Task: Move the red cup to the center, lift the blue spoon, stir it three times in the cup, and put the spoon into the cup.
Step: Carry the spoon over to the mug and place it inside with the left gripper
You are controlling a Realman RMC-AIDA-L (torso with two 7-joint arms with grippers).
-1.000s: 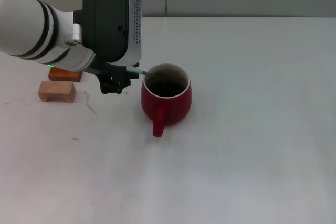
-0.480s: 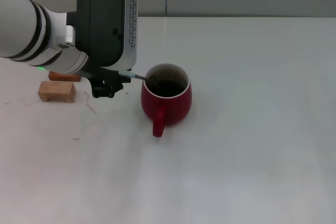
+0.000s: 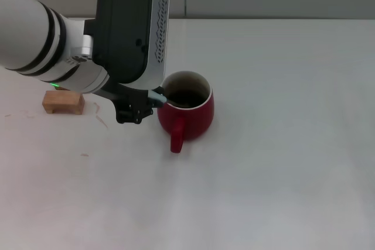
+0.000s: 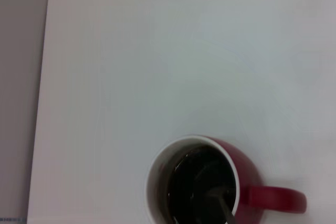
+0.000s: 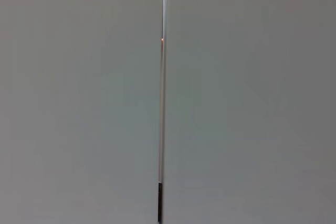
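Note:
The red cup point(image 3: 186, 112) stands upright on the white table near the middle, its handle toward me. It also shows in the left wrist view point(image 4: 202, 182) with a dark inside. My left gripper point(image 3: 136, 108) is just left of the cup, low over the table, shut on the pale-blue handle of the blue spoon point(image 3: 157, 95). The spoon slants over the cup's left rim, and its grey bowl and neck point(image 4: 221, 204) dip into the cup. My right gripper is out of view.
A tan wooden block point(image 3: 62, 102) lies on the table left of my left gripper. The right wrist view shows only a grey wall with a vertical seam point(image 5: 161, 98). White tabletop point(image 3: 281, 144) stretches right of and in front of the cup.
My left gripper swung left, then back right and toward me beside the cup, moving the spoon's bowl around inside it. The cup has stayed in place.

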